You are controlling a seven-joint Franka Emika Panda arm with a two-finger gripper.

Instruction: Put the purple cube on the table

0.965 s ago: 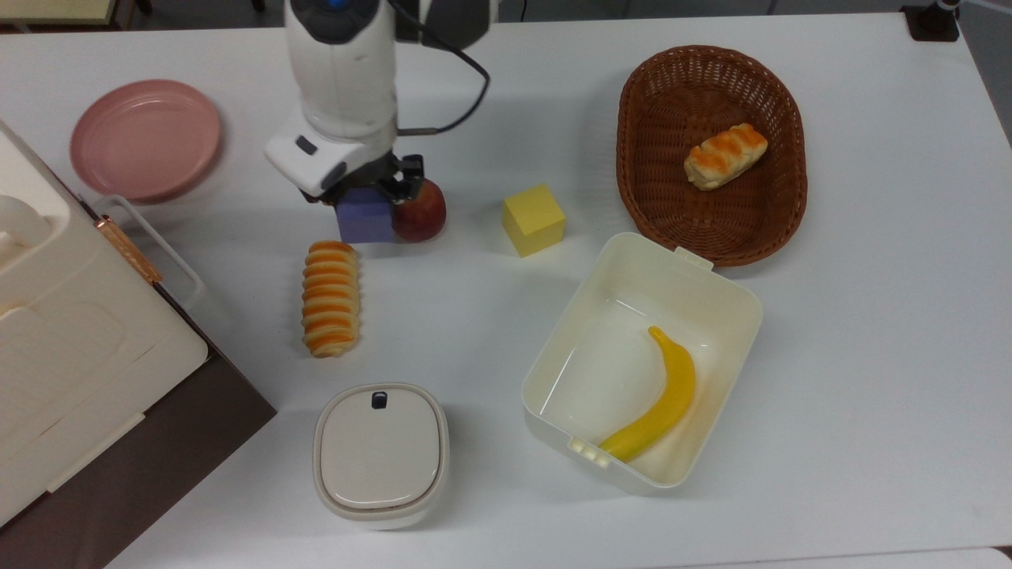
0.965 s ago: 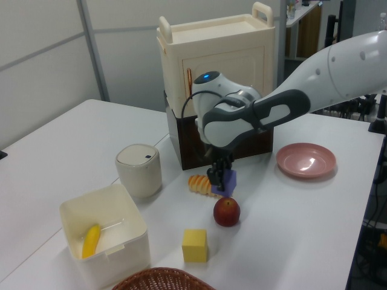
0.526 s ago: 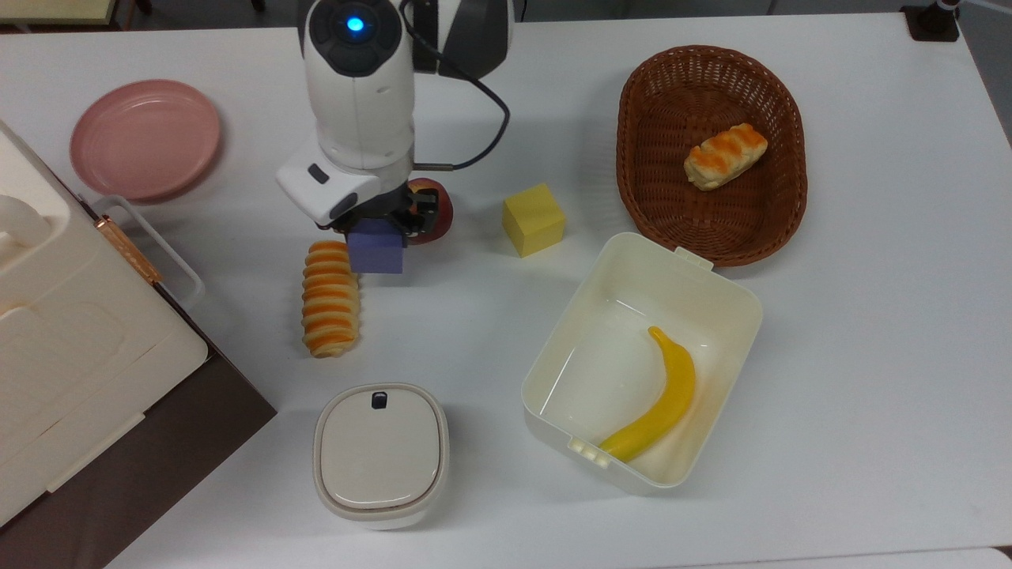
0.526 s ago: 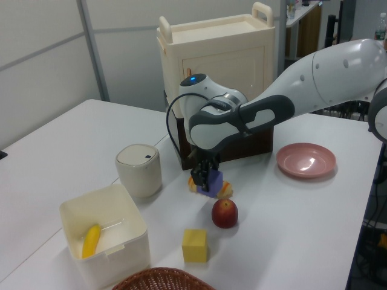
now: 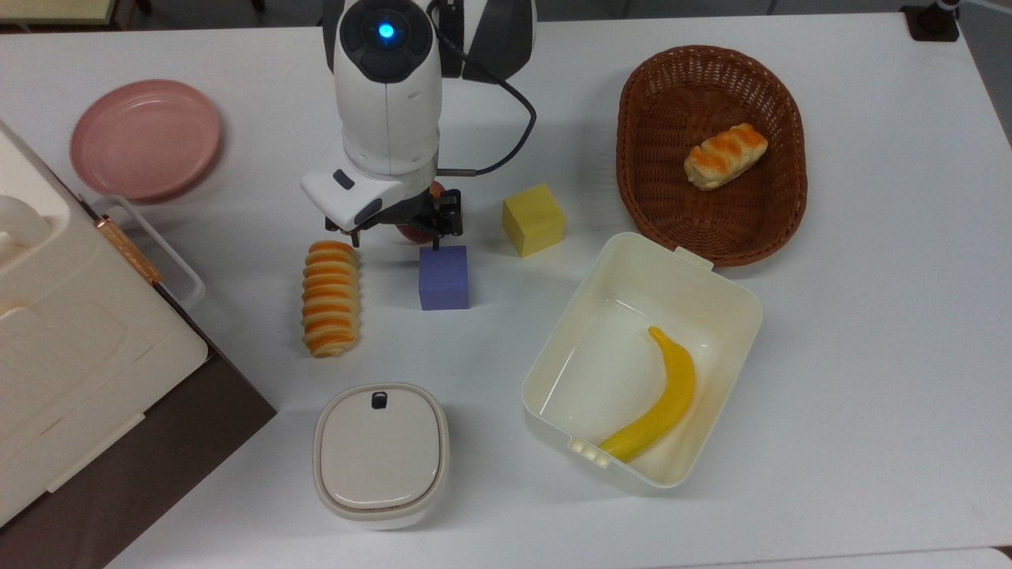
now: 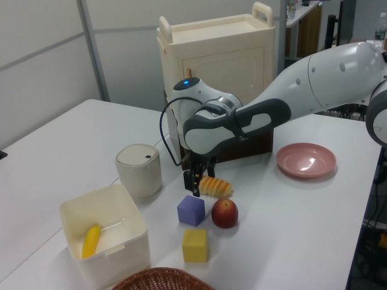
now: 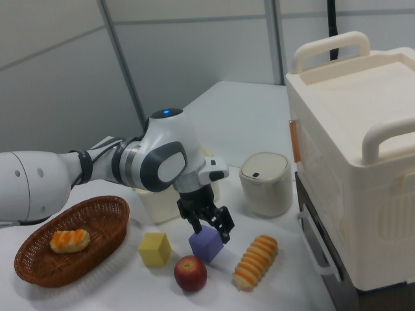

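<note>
Hand (image 5: 395, 233) open above purple cube (image 5: 443, 277), flat on table (image 5: 870, 316).

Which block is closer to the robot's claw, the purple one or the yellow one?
The purple cube. It sits just below the open gripper, while the yellow cube stands farther off.

- The purple cube (image 7: 207, 245) is seen resting on the table (image 7: 292, 285).
- The gripper (image 7: 211, 228) is held open just above it.
- An apple (image 7: 190, 273) is placed at the cube's 7 o'clock.
</note>
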